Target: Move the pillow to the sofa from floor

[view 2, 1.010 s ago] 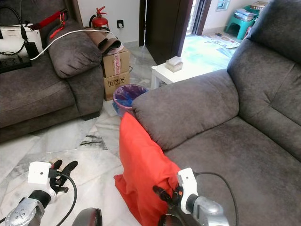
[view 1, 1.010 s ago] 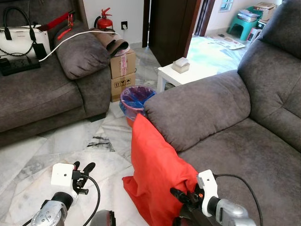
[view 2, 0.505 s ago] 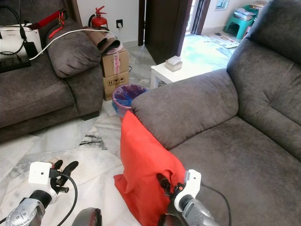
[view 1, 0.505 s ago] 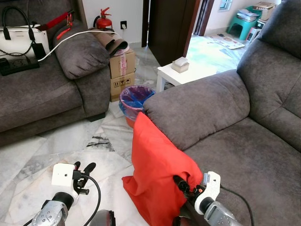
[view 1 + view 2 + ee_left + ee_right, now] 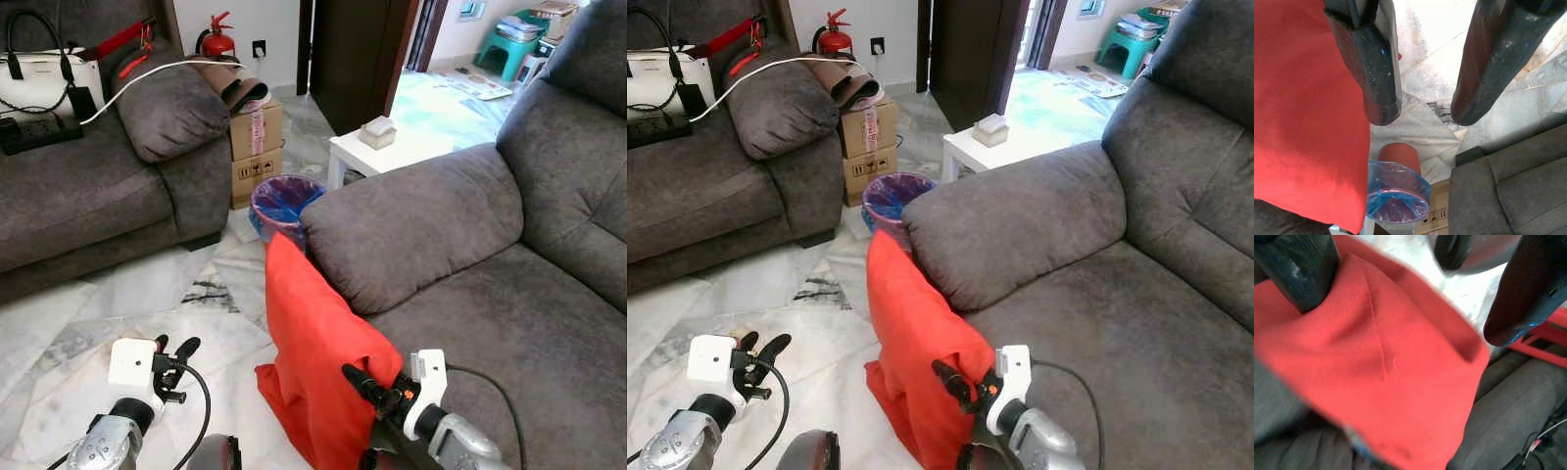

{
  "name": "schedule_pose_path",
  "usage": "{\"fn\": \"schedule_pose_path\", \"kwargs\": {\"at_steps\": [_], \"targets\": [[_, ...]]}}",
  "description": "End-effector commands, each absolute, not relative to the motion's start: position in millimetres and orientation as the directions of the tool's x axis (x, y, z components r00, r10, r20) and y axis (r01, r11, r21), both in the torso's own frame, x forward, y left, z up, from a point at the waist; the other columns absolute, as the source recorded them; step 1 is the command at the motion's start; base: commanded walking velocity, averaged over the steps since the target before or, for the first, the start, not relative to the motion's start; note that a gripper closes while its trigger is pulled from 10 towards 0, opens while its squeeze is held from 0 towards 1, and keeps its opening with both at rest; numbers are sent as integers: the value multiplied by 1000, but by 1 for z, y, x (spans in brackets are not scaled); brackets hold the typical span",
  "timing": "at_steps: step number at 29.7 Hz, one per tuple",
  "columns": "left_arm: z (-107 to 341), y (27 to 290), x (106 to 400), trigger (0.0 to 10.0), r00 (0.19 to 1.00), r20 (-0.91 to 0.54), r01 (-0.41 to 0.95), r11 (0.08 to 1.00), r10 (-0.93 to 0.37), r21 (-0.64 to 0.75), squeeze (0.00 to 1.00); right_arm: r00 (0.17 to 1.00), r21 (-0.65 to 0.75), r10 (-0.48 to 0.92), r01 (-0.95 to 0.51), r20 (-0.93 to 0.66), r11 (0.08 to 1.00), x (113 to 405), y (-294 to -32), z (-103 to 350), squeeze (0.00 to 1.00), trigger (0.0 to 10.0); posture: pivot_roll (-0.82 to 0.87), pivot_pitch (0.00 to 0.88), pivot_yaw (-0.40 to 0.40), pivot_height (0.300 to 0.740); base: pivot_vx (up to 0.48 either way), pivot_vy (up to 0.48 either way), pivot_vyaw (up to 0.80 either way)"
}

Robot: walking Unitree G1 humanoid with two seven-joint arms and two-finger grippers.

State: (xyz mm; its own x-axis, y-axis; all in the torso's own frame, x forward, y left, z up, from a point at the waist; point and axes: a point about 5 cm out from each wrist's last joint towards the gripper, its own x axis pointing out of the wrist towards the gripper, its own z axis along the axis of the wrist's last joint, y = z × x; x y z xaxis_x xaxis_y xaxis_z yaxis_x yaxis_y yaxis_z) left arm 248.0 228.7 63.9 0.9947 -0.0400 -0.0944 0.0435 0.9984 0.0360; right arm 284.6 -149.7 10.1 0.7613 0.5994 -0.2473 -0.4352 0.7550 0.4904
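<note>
I see the red pillow (image 5: pixel 318 362) standing on end against the front of the near sofa (image 5: pixel 509 323), beside its armrest (image 5: pixel 416 230). The sofa seat right of the pillow is bare. Behind the pillow, a lined bin (image 5: pixel 284 203) sits on the floor between this armrest and the second sofa (image 5: pixel 88 196), narrowing that gap. Open marble floor (image 5: pixel 127 304) lies left of the pillow.

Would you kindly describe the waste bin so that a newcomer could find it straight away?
Start at the big grey sofa on the right and go to the outer end of its armrest. On the marble floor there, behind the red pillow and before the cardboard boxes, stands the bin: round, reddish, and alone in having a blue plastic liner.
</note>
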Motion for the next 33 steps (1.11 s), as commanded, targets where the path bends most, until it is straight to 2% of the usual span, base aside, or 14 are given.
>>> {"fn": "schedule_pose_path", "kwargs": {"at_steps": [1,7,14,15,16,17,23,33], "targets": [[63,226,248,10000,993,-102,55,998,-51,37,0,773,435,582,-447,-253,782,289,-150,14,0,10000,175,118,-68,599,0,0,0],[63,226,247,10000,993,-102,57,997,-53,42,0,838,394,468,-344,-282,852,297,-149,14,0,10000,188,123,-69,599,0,0,0],[62,228,244,10000,993,-108,53,997,-47,47,0,856,442,419,-264,-302,857,296,-148,9,0,10000,188,126,-67,599,0,0,0],[62,228,245,10000,993,-109,54,997,-48,47,0,859,449,409,-248,-307,859,295,-148,8,0,3961,189,127,-67,599,0,0,0],[62,228,245,10000,993,-109,54,997,-48,47,0,859,449,409,-248,-307,859,295,-148,8,0,3961,189,127,-67,599,0,0,0],[63,228,245,10000,993,-108,54,997,-49,47,0,867,477,399,-226,-298,849,295,-147,7,0,0,191,127,-67,599,0,0,0],[63,226,246,10000,993,-106,56,997,-51,45,0,891,498,342,-160,-300,852,297,-150,7,0,0,191,127,-67,599,0,0,0],[63,225,246,10000,994,-102,54,998,-50,42,0,900,534,336,-146,-279,833,298,-147,8,0,0,194,129,-67,599,0,0,0]]}}
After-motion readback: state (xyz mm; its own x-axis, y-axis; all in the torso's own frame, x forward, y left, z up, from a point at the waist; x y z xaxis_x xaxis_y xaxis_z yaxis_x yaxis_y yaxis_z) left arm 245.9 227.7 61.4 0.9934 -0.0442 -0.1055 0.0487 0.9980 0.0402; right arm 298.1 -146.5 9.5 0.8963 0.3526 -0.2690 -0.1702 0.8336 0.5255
